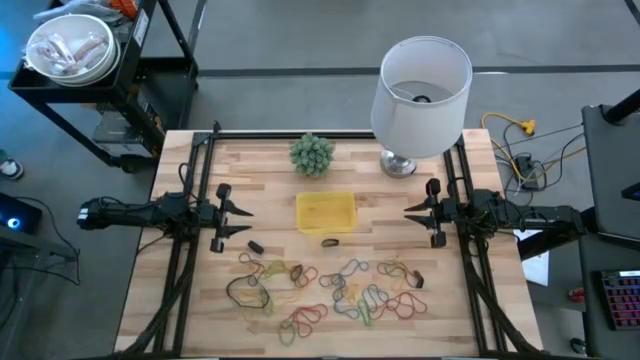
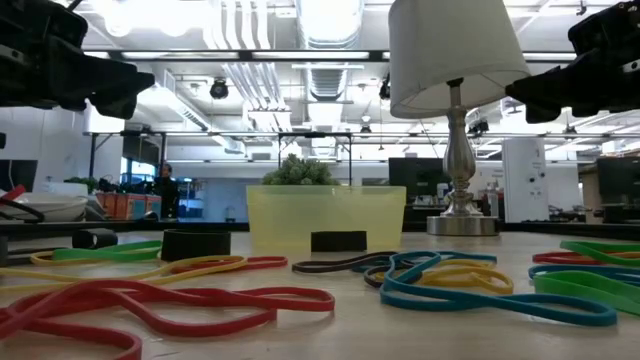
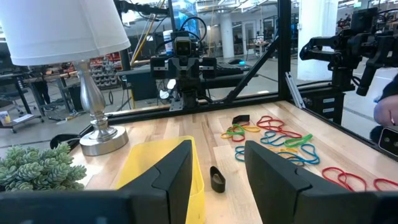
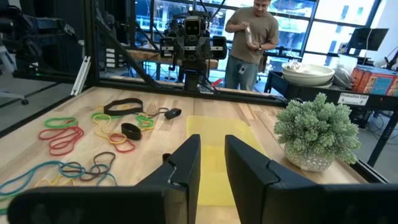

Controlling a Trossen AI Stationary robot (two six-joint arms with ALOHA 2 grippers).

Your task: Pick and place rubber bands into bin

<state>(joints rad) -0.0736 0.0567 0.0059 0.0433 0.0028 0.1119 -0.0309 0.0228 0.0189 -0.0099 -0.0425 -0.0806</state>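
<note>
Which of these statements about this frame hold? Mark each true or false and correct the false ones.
1. The bin already holds several rubber bands. False: its yellow floor shows bare in the high view.
2. The rubber bands lie scattered on the table, on the bin's side away from the plant. True.
3. The left gripper is shut on a red band. False: its fingers are apart and hold nothing.
4. The right gripper is open, beside the bin. True.
5. The lamp stands on the table near the plant. True.
</note>
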